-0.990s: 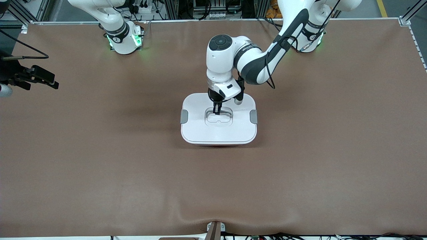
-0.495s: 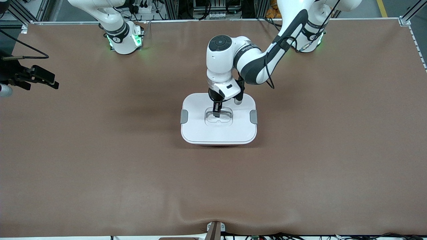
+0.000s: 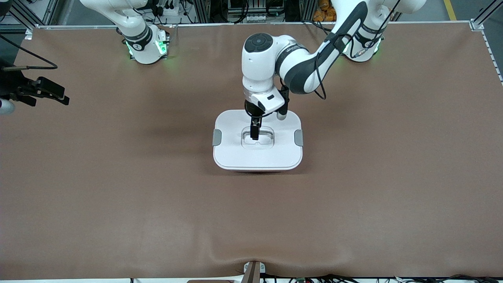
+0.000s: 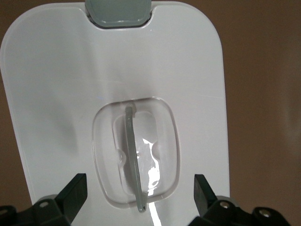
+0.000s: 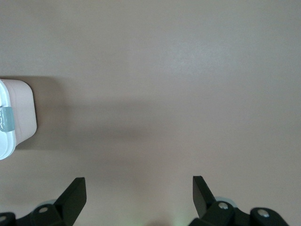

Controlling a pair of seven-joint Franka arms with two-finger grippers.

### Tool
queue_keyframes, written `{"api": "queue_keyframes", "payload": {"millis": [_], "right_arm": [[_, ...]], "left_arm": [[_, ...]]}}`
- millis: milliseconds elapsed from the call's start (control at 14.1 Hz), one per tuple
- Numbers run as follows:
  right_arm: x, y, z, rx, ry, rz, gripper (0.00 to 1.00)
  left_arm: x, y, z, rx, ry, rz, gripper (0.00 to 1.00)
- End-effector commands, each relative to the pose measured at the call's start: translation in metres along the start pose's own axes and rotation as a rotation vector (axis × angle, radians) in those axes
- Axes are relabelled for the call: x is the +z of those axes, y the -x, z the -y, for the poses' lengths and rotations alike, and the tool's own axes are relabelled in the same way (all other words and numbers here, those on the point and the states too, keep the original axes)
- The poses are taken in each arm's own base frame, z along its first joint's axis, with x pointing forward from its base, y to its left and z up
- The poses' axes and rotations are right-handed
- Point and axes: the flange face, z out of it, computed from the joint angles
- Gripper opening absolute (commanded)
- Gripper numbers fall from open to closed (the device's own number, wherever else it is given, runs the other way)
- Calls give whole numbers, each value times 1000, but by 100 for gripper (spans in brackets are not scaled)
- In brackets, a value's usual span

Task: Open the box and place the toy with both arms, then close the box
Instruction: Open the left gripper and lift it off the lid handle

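Note:
The box (image 3: 257,157) stands mid-table with its white lid on and a grey clip (image 3: 217,137) at each end. My left gripper (image 3: 254,135) hangs over the lid's recessed handle (image 3: 262,138). In the left wrist view the gripper (image 4: 138,188) is open, with its fingers (image 4: 75,186) apart on either side of the thin handle bar (image 4: 134,160), holding nothing. My right gripper (image 5: 138,188) is open and empty, waiting over bare table at the right arm's end. A corner of the box (image 5: 21,110) shows in the right wrist view. The toy is out of view.
The brown table mat (image 3: 353,196) spreads all round the box. My right gripper (image 3: 39,92) juts in at the right arm's end of the table. The mat's front edge has a small bulge (image 3: 251,261) over a bracket.
The left arm's wrist has shifted slightly up, its fingers still over the handle. The box and the right arm have not moved.

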Motion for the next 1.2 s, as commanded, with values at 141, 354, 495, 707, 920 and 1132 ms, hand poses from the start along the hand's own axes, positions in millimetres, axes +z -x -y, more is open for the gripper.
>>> {"api": "queue_keyframes", "payload": {"millis": [141,354,495,707,920,1132], "right_arm": [[-6,2,1,-7,4,-1,100],[-7,2,1,-9,4,-5,100],[-6,2,1,-8,5,-1,100],[-6,3,-1,-3,11,2,100],[-10,4,-1,-8,61,-1,100],[-12,4,-5,-2,71,-6,100]], "left_arm": [[-40,-6,-8,-13,19,1,100],[-61,-10,-20,-11,44,8,100],[-66,-11,-24,9,51,12,100],[-76,-28,-37,24,66,8,100],[-89,-59,-53,98,30,4,100],[-101,-95,-74,141,4,-4,100]]}}
